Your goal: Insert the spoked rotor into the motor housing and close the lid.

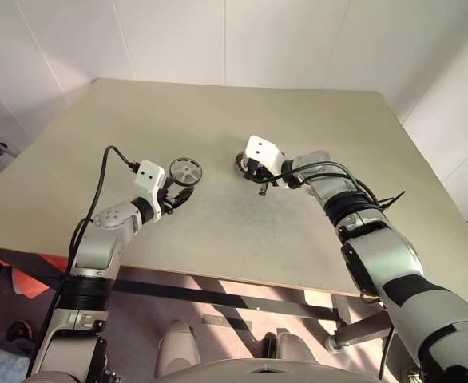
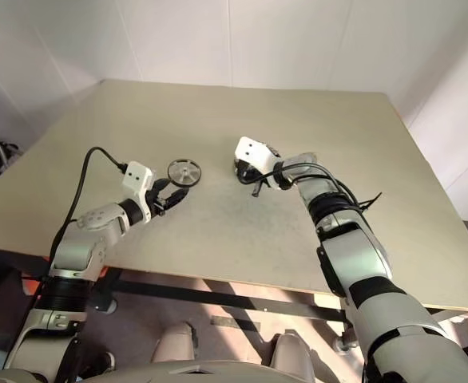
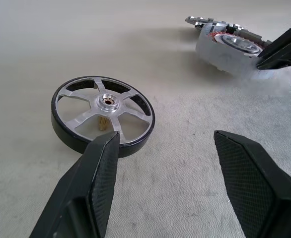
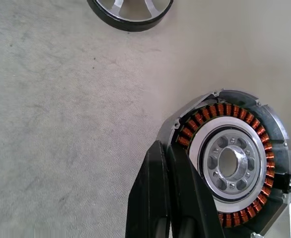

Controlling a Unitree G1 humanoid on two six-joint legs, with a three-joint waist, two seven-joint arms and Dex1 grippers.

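Note:
The spoked rotor (image 3: pixel 103 116), black-rimmed with a silvery spoked face, lies flat on the table just ahead of my left gripper (image 3: pixel 165 141). That gripper is open, and its fingers stand short of the wheel without touching it. The motor housing (image 4: pixel 230 158), a grey cup with copper-red windings, is tilted up off the table. My right gripper (image 4: pixel 168 148) is shut on its rim. The lid (image 3: pixel 201 21), light grey with a bumpy edge, peeks out from behind the housing and is mostly hidden.
The beige table (image 1: pixel 218 239) stretches wide around both parts. Its front edge runs close below my arms. A black cable (image 1: pixel 102 171) loops off the left wrist. White walls stand behind the table.

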